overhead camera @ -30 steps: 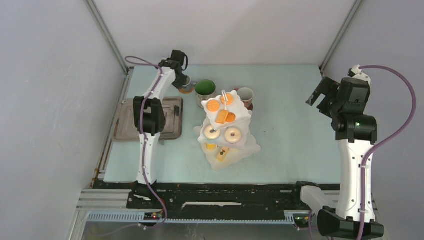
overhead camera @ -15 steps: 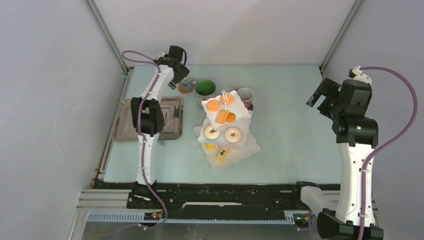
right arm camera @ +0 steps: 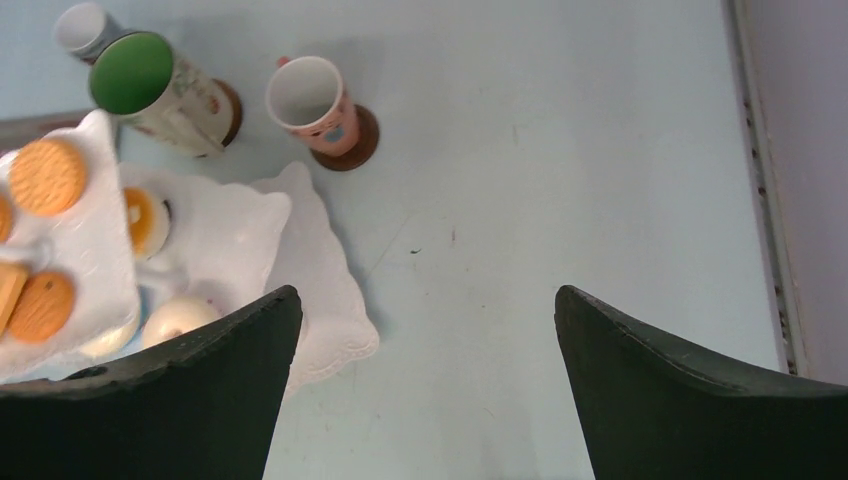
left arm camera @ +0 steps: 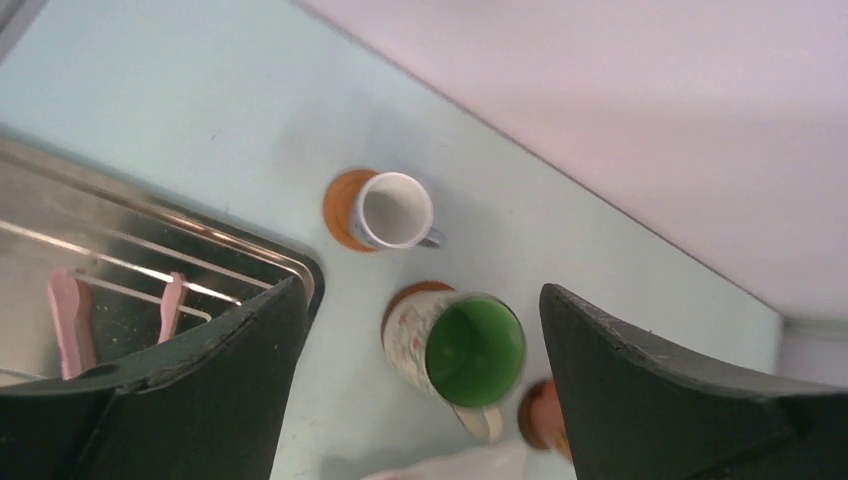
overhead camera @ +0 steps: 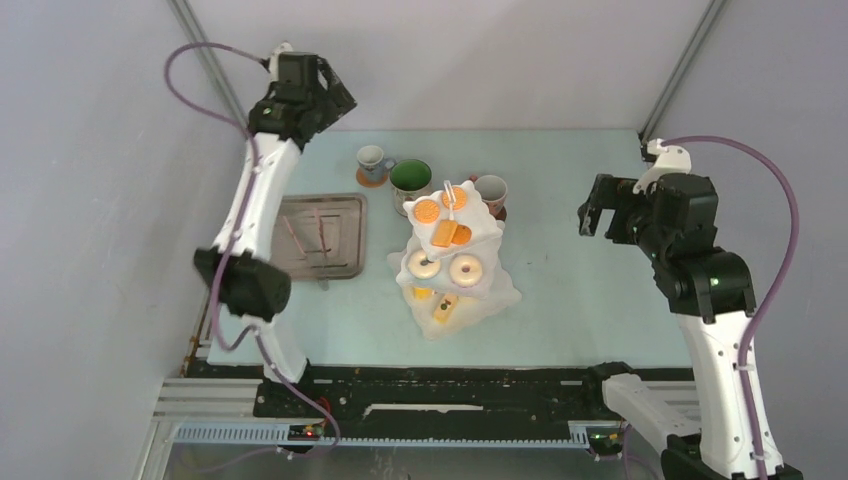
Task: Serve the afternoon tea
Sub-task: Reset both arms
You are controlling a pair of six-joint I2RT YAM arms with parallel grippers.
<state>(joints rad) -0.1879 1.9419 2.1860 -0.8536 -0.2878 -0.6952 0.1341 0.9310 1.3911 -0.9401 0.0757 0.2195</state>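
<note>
Both pincers gape empty: left gripper [left arm camera: 418,295] above the far left corner, right gripper [right arm camera: 425,295] by the right edge. The tiered stand [overhead camera: 452,262] sits mid-table, filled. Toward the far edge, green-inside mug [overhead camera: 410,177], pink mug [overhead camera: 490,190] and small pale mug [overhead camera: 372,159] each stand on a coaster [left arm camera: 338,208]. Looks served, I'd say; the bottom tier is hard to see.

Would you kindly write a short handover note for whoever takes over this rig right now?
Left gripper open, empty, raised high. Right gripper open, empty, right of the stand.
The stand is mid-table, loaded with biscuits, donuts, cakes. Small pale mug, green-inside mug and pink mug sit behind it, each on a coaster.
Left to do: seemingly only parking the arms.
</note>
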